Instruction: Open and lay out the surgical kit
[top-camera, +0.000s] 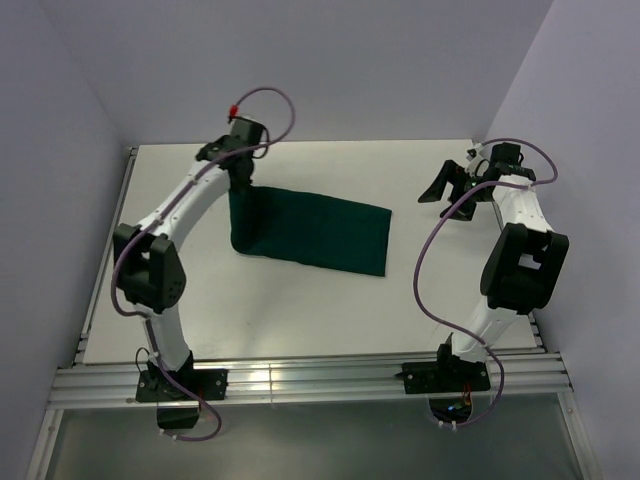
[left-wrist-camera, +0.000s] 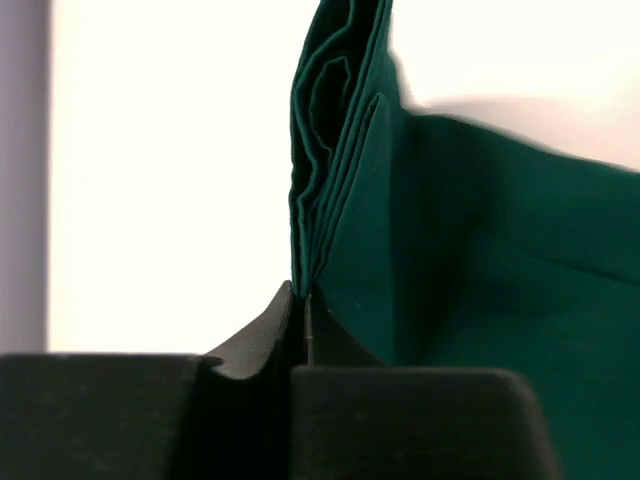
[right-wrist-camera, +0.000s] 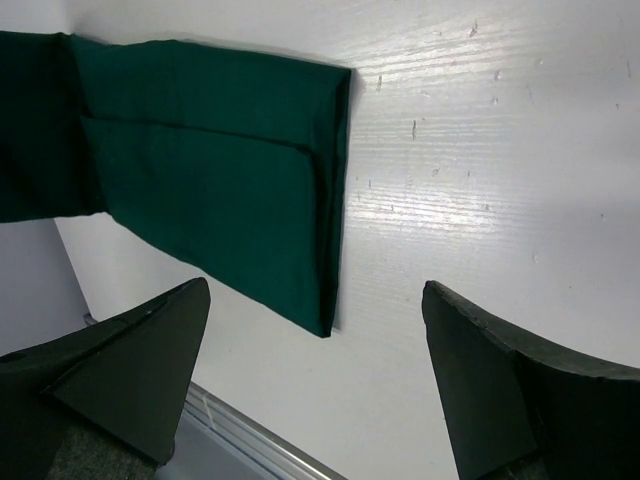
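Note:
The dark green cloth wrap (top-camera: 320, 232) lies folded on the white table, its left end lifted upright. My left gripper (top-camera: 240, 178) is shut on that raised end; in the left wrist view the folded cloth layers (left-wrist-camera: 330, 170) rise from between my closed fingertips (left-wrist-camera: 300, 300). My right gripper (top-camera: 448, 186) is open and empty, hovering right of the wrap; in the right wrist view its fingers (right-wrist-camera: 150, 360) frame the wrap's right end (right-wrist-camera: 230, 170). The steel tray, packets, clamps and tweezers are hidden.
The white table (top-camera: 300, 310) ends at an aluminium rail (top-camera: 300, 382) along the near edge. Pale walls enclose the left, back and right sides. The right arm's cable (top-camera: 425, 270) loops over the table beside the wrap.

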